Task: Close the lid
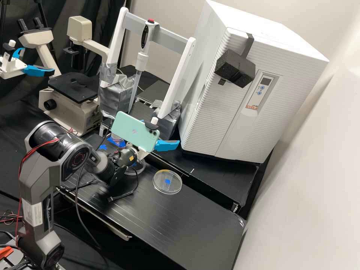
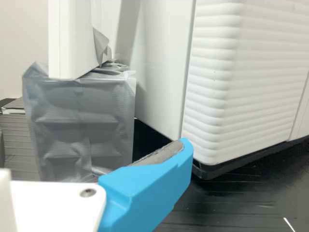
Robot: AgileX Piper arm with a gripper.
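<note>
Above the back part of the bench in the high view is my gripper, partly behind the phone on its wrist, its blue fingers apart. In the wrist view the gripper has one finger in sight, its grey pad touching nothing. A round clear dish lies flat on the black bench, nearer the camera than the gripper, with a blue mark at its middle. Beside the wrist, a second clear round piece is partly covered by the arm; I cannot tell whether it is a dish or a lid.
A large white cabinet stands at the back right. Behind the wrist are a pipette on a white frame and tape-wrapped blocks. A microscope is at the back left. The bench's raised rear section borders the work surface.
</note>
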